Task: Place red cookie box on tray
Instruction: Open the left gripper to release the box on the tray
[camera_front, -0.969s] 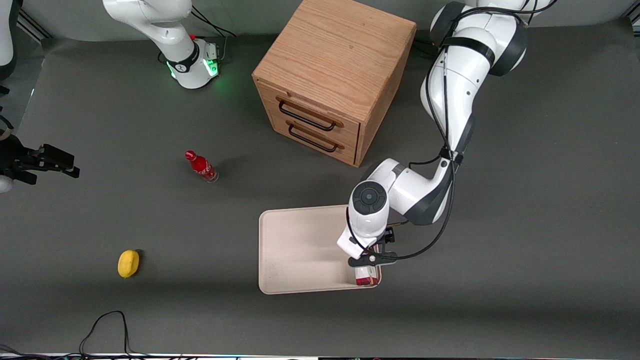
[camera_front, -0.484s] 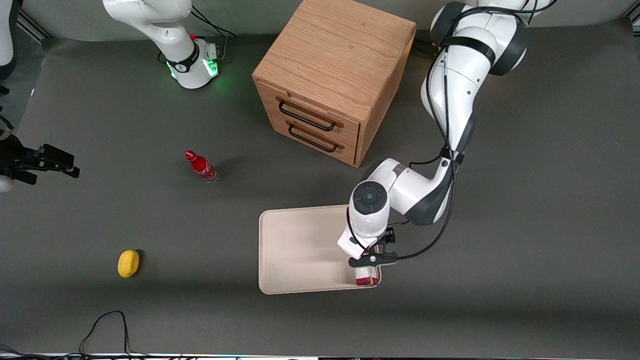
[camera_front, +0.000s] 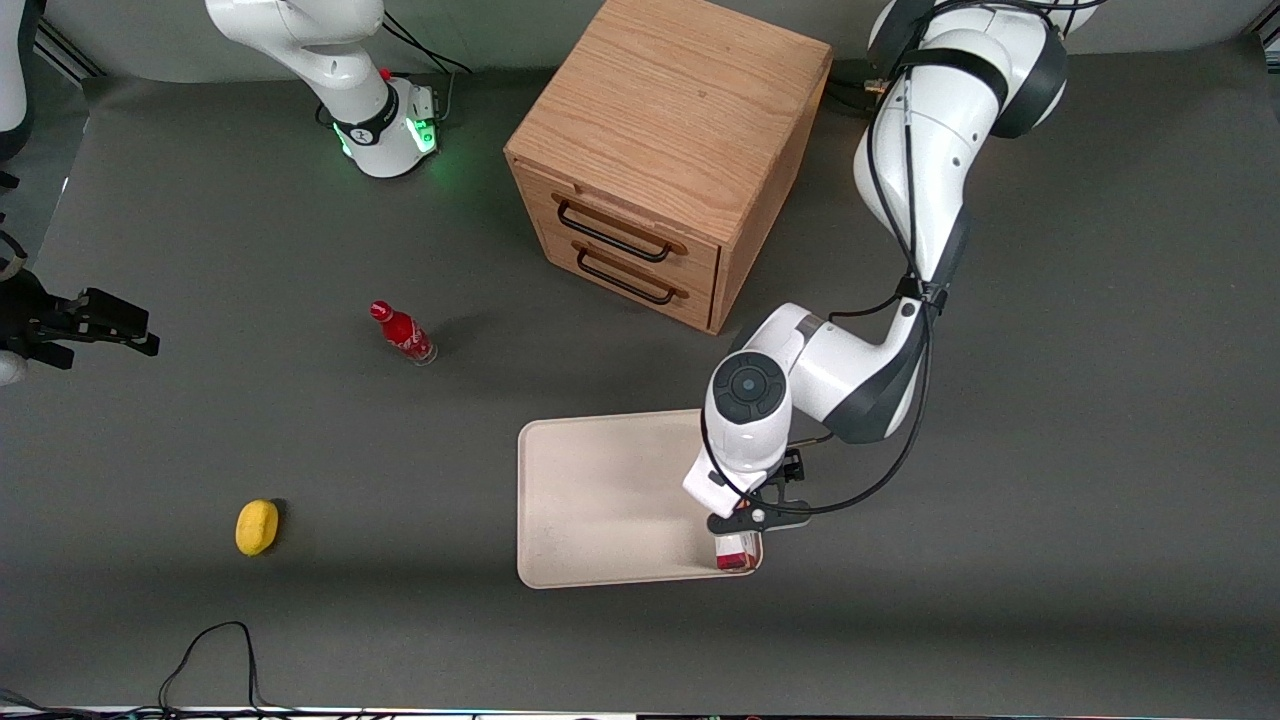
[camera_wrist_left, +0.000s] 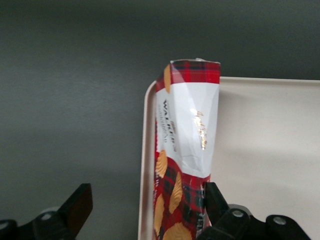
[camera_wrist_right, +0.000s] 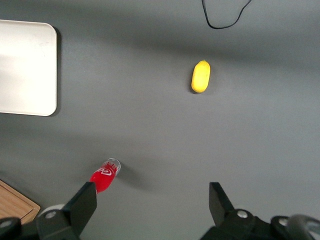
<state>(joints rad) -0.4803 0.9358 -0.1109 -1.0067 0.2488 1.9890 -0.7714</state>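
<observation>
The red cookie box carries a white label with small print, probably beginning "WALKER", too foreshortened to read in full, plus gilt script I cannot make out. It lies along the edge of the tray at the working arm's end, leaning on the rim. In the front view only its near end peeks out under the wrist, at lower centre of the frame. The gripper hangs just above it, fingers spread wide; one black finger sits off the box, over bare table. Around it stand a wooden drawer cabinet at upper centre, a small red bottle and a yellow lemon-like object toward the parked arm's end.
</observation>
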